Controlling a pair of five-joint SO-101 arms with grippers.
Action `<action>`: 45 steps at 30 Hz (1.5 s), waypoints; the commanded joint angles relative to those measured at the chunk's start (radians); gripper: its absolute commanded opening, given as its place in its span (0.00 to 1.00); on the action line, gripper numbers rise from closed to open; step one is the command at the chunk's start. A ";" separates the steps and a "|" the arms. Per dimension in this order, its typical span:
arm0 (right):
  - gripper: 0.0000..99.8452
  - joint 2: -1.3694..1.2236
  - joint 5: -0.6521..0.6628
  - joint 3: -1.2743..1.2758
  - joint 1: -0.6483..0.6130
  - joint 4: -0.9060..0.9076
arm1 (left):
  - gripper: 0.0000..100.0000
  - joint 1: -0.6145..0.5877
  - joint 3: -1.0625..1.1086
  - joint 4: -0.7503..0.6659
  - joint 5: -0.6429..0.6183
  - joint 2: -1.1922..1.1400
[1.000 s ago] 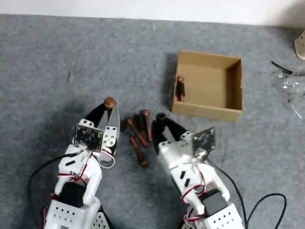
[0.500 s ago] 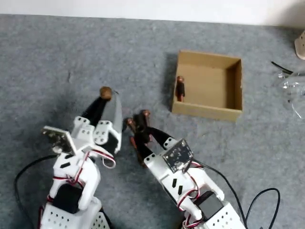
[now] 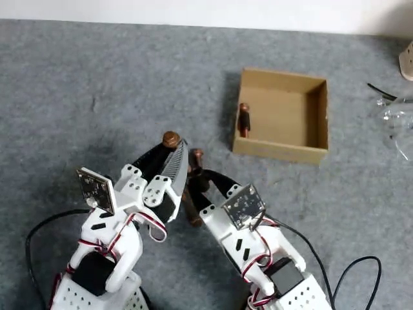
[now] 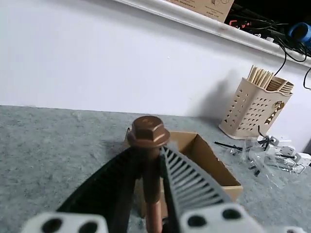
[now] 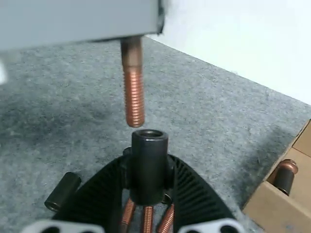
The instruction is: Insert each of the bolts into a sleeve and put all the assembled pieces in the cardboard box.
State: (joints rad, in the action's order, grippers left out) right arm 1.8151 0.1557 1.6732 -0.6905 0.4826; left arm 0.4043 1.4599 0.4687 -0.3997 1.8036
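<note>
High view: the left gripper (image 3: 169,154) is closed on one bolt (image 3: 171,139), head up. The cardboard box (image 3: 282,152) holds one assembled piece (image 3: 244,120).

Left wrist view: the bolt shank is clamped.

Right wrist view: the right gripper (image 5: 147,175) clamps one upright sleeve (image 5: 148,150), with the bolt tip just above it. Any offset would likely jam the thread on the rim. Three loose bolts (image 5: 146,216) and some spare sleeves (image 5: 60,190) lie on the worktop (image 5: 58,111).

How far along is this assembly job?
Done: one assembled piece lies in the cardboard box. In hand: left gripper holds a bolt just above the sleeve in the right gripper, not yet inserted. Left: loose bolts and spare sleeves on the table.
</note>
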 commanded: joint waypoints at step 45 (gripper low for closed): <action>0.01 0.019 0.015 0.119 -0.015 0.001 | 0.01 0.116 0.159 -0.124 -0.005 0.012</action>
State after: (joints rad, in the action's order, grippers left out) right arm 1.8105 0.1619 1.6732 -0.6889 0.4872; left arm 0.5086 1.5950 0.3460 -0.4043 1.8190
